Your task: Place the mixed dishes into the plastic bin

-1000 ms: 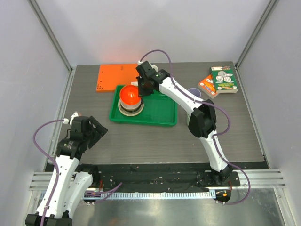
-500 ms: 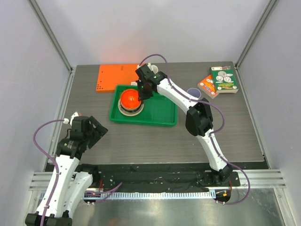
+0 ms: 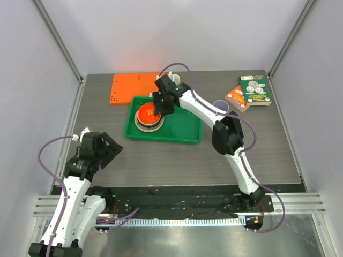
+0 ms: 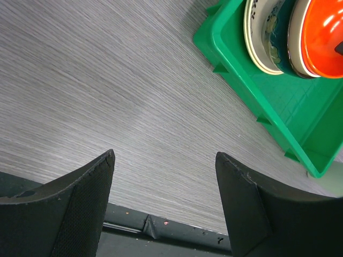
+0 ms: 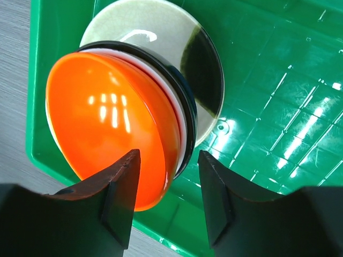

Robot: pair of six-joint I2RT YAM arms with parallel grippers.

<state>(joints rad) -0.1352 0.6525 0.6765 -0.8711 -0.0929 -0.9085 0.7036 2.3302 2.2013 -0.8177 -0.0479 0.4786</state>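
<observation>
The green plastic bin (image 3: 179,127) lies mid-table. At its left end stands a stack: a cream plate (image 5: 155,37) at the bottom, a dark bowl and a white bowl above it, and the orange-red bowl (image 3: 146,113) on top. In the right wrist view the orange-red bowl (image 5: 107,118) sits nested. My right gripper (image 3: 161,104) is open (image 5: 169,160), one finger over the bowl's inside and one outside its rim. A lavender cup (image 3: 220,105) peeks out behind the right arm. My left gripper (image 3: 105,150) is open and empty (image 4: 165,160) over bare table. The sage-green cup shows partly at the right edge of the left wrist view.
A flat orange board (image 3: 128,85) lies behind the bin. Two printed boxes (image 3: 255,90) lie at the back right. The bin's corner (image 4: 236,69) and the stack show in the left wrist view. White walls enclose the table.
My right gripper has come down with the orange-red bowl, which now rests nested in the stack. The left arm has not moved.
</observation>
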